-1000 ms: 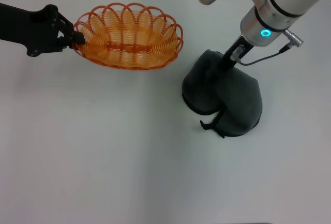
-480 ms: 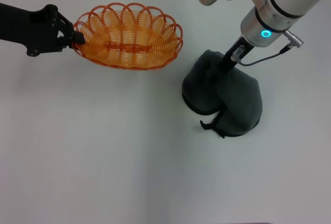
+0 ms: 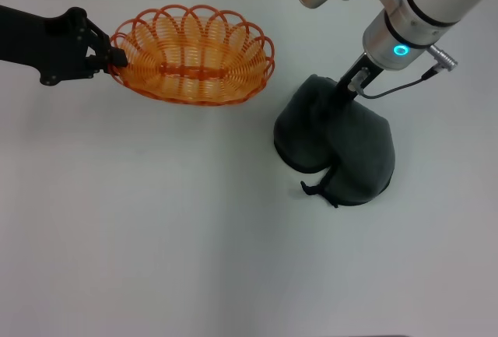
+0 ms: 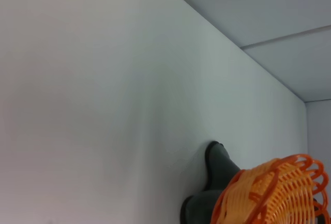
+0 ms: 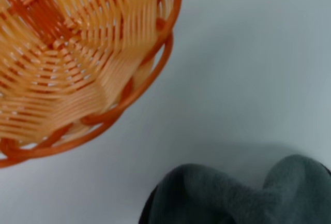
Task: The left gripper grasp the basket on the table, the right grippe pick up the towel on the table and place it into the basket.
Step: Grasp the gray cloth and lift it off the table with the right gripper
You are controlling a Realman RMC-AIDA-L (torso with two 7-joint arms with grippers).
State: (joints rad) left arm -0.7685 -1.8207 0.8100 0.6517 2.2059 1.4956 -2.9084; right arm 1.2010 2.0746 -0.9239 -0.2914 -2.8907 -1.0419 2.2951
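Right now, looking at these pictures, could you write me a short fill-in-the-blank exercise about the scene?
1. The left gripper holds the ____ by its rim.
2. The towel lies on the ____.
3. The right gripper presses into the ____.
4. The inside of the basket is ____.

Missing words: basket; table; towel; empty

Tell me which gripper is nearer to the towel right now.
Right. The right gripper is down in the towel, pressed into its folds. The left gripper is across the table at the basket rim.
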